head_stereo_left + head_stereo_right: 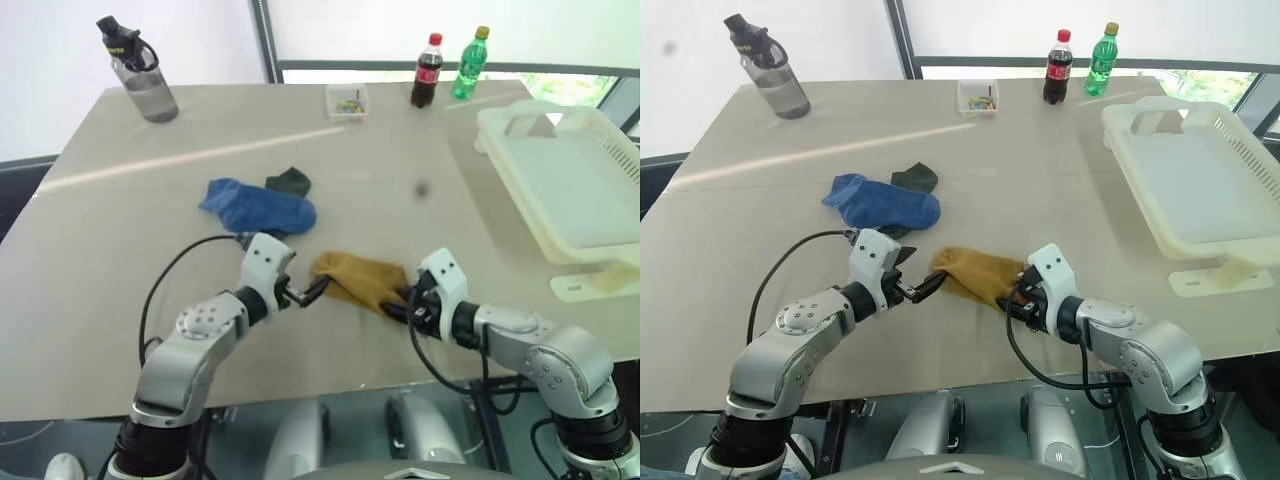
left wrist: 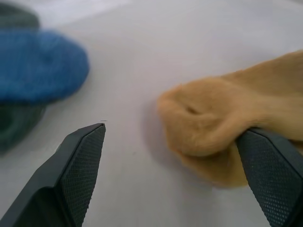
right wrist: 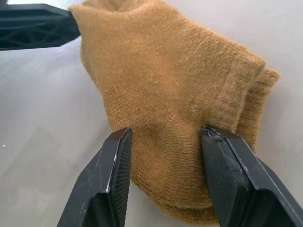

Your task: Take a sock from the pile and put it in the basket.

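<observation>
A mustard yellow sock [image 1: 358, 278] lies on the table near its front edge, apart from the pile. My right gripper [image 3: 165, 135] is open at its cuff end, fabric lying loose between the two fingers. My left gripper [image 2: 173, 135] stands open at the sock's toe end, one finger [image 2: 270, 175] beside the fabric; that finger also shows in the right wrist view. The pile, a blue sock [image 1: 258, 207] over a dark green one [image 1: 290, 181], lies further back to the left. The cream-white basket [image 1: 512, 185] with slotted walls sits at the right edge, tilted and empty.
At the far edge stand a grey water bottle [image 1: 140, 75], a small clear box of coloured bits [image 1: 347, 102], a cola bottle [image 1: 427, 70] and a green bottle [image 1: 470, 63]. A black cable loops beside my left arm. Bare tabletop lies between sock and basket.
</observation>
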Available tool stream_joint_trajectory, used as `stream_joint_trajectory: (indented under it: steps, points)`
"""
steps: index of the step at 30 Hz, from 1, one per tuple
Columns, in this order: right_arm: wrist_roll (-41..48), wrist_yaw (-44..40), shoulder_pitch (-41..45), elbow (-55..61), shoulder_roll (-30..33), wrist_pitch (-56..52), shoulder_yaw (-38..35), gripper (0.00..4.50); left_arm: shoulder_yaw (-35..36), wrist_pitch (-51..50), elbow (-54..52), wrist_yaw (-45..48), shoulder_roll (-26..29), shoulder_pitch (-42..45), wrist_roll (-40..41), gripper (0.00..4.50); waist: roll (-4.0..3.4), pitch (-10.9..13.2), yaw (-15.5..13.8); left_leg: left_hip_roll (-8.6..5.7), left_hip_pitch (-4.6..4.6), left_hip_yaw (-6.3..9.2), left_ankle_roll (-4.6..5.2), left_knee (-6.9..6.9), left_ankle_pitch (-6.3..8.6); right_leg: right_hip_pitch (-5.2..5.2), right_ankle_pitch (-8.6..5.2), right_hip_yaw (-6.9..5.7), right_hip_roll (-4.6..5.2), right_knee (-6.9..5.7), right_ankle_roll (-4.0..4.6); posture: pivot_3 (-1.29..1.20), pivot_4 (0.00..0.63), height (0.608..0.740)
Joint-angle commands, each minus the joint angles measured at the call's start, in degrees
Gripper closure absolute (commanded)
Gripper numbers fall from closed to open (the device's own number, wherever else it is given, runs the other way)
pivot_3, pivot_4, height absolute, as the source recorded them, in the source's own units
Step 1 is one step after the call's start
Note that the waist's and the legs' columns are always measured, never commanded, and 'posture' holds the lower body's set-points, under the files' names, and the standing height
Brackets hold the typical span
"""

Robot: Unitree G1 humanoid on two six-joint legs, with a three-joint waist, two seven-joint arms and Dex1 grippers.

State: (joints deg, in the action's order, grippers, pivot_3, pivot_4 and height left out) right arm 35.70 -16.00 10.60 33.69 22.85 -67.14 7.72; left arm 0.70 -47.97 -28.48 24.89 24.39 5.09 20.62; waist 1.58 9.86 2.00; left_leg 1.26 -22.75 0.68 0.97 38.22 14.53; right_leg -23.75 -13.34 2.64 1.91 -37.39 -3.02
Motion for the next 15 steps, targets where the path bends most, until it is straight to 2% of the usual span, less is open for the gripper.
stream_joint_trajectory:
  steps: [1, 3, 8, 10, 15]
  points:
    - [-1.67, 0.75, -0.87, -2.69, 0.70, -1.28, -0.24, 2.11, 4.48, -10.17, -2.86, -1.65, -3.29, 0.55, 7.80, 0.01, 0.01, -0.01, 0.01, 0.01, 0.00, 0.01, 0.00, 0.00, 0.00, 0.00, 0.01, 0.01, 0.00, 0.00, -0.01, 0.00, 0.150, 0.740]
    - [-1.69, 0.73, -0.87, -2.76, 0.72, -1.21, -0.24, 2.11, 7.00, -14.63, -2.92, -2.51, -4.92, 0.92, 10.99, 0.01, 0.02, -0.05, 0.00, 0.00, 0.02, 0.06, 0.00, 0.00, 0.00, 0.02, 0.00, -0.03, 0.00, -0.02, -0.01, 0.00, 0.150, 0.740]
    - [-1.57, 0.75, -0.89, -2.67, 0.46, -1.09, -0.03, 2.11, 20.27, -29.63, 0.73, -7.33, -14.38, 4.81, 22.54, 0.01, 0.14, -0.19, 0.00, -0.04, 0.10, 0.24, 0.00, 0.06, 0.00, 0.17, 0.00, -0.09, 0.00, 0.00, -0.03, 0.00, 0.150, 0.740]
    - [-1.60, 0.58, -0.78, -2.77, 0.68, -0.99, -0.16, 2.11, 24.36, -33.05, 1.50, -5.12, -14.23, 5.28, 28.01, 0.01, 0.15, -0.21, 0.02, -0.08, 0.10, 0.40, 0.00, 0.06, 0.00, 0.17, -0.01, -0.12, 0.00, 0.00, -0.03, 0.00, 0.150, 0.740]
    - [-1.80, 0.50, -0.34, -3.23, 0.59, -0.72, -0.14, 2.11, 30.61, -37.51, 2.17, 1.31, -9.21, 2.94, 41.13, 0.01, 0.14, -0.20, 0.19, -0.09, 0.07, 0.55, 0.00, 0.05, 0.00, 0.16, -0.02, -0.18, -0.01, 0.01, 0.00, 0.00, 0.150, 0.740]
